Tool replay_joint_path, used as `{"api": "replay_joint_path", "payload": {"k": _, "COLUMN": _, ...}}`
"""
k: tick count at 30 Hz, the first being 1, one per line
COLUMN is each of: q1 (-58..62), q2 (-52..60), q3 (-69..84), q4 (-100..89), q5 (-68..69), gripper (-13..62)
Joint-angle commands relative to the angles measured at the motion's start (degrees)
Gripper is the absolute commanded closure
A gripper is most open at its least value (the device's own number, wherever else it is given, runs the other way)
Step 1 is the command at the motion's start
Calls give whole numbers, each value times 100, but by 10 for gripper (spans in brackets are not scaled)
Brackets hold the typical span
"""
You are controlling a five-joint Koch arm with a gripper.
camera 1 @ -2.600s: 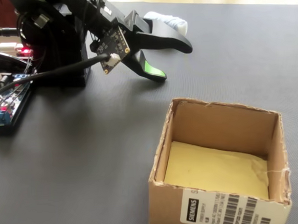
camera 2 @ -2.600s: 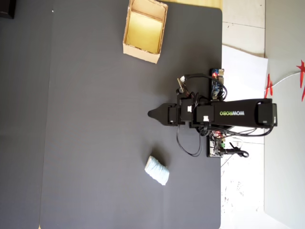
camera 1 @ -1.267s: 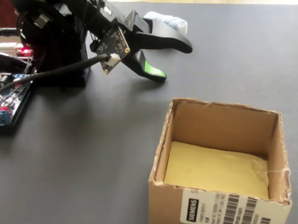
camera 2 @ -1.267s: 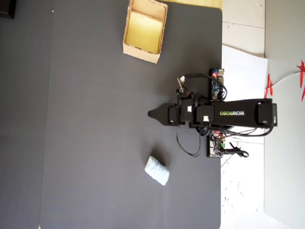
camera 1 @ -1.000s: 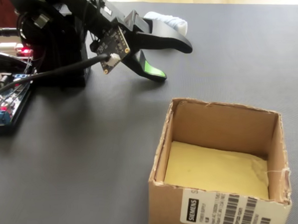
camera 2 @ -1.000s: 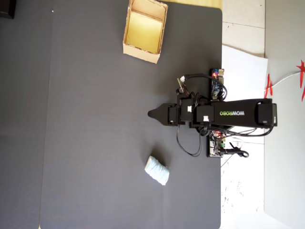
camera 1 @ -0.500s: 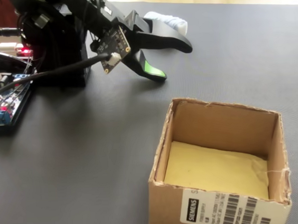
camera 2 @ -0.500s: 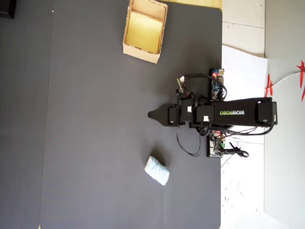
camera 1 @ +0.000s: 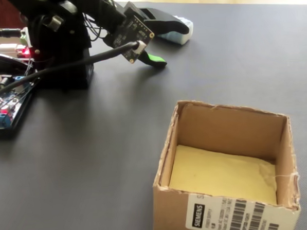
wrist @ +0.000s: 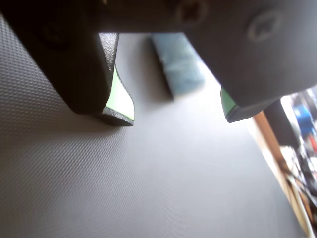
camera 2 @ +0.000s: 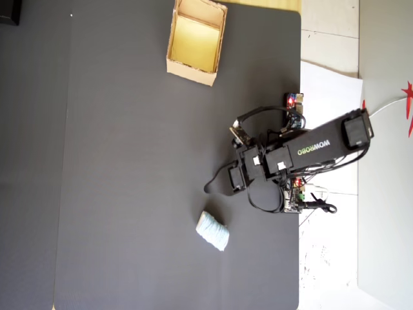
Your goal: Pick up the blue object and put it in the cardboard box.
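Note:
The blue object [wrist: 178,64] is a pale-blue cylinder lying on its side on the dark mat. In the wrist view it shows between the two green-padded jaws, beyond their tips and touching neither. My gripper [wrist: 174,116] is open and hangs low over the mat with nothing in it. In the fixed view the gripper [camera 1: 174,45] is at the top, and its upper black finger partly covers the blue object [camera 1: 184,33]. The cardboard box [camera 1: 174,212] stands empty in the foreground with a yellowish floor. From overhead, the box [camera 2: 190,72] is at the top and the blue object [camera 2: 213,230] is low, below the arm [camera 2: 284,158].
The arm's black base [camera 1: 62,53] and a wired circuit board [camera 1: 8,102] sit at the left of the fixed view. The overhead view shows the mat ending at a white surface [camera 2: 329,84] on the right. A wooden edge [wrist: 270,134] borders the mat in the wrist view.

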Motion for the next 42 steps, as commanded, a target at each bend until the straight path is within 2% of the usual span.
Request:
{"api": "replay_joint_path", "payload": {"k": 1, "q1": -475, "q2": 475, "q3": 229, "q4": 149, "q5": 369, "gripper": 157}}
{"api": "replay_joint_path", "payload": {"k": 8, "q1": -1274, "q2": 466, "q3": 176, "q4": 158, "q5": 1055, "gripper": 157}}
{"api": "replay_joint_path", "payload": {"k": 21, "q1": -1705, "q2": 299, "q3": -642, "q4": 1037, "q5": 1037, "gripper": 162}}
{"api": "replay_joint_path", "payload": {"k": 32, "q1": -1714, "q2": -677, "q3": -2470, "q4": 2021, "q5": 501, "gripper": 161}}
{"api": "replay_joint_path", "payload": {"k": 37, "q1": -1740, "q2": -1811, "q3": -4271, "q4": 3226, "q5": -62, "gripper": 161}}
{"api": "replay_joint_path", "payload": {"k": 42, "q1": -2021, "q2": -2681, "q3": -4816, "q4": 4131, "q5": -70, "gripper": 161}}
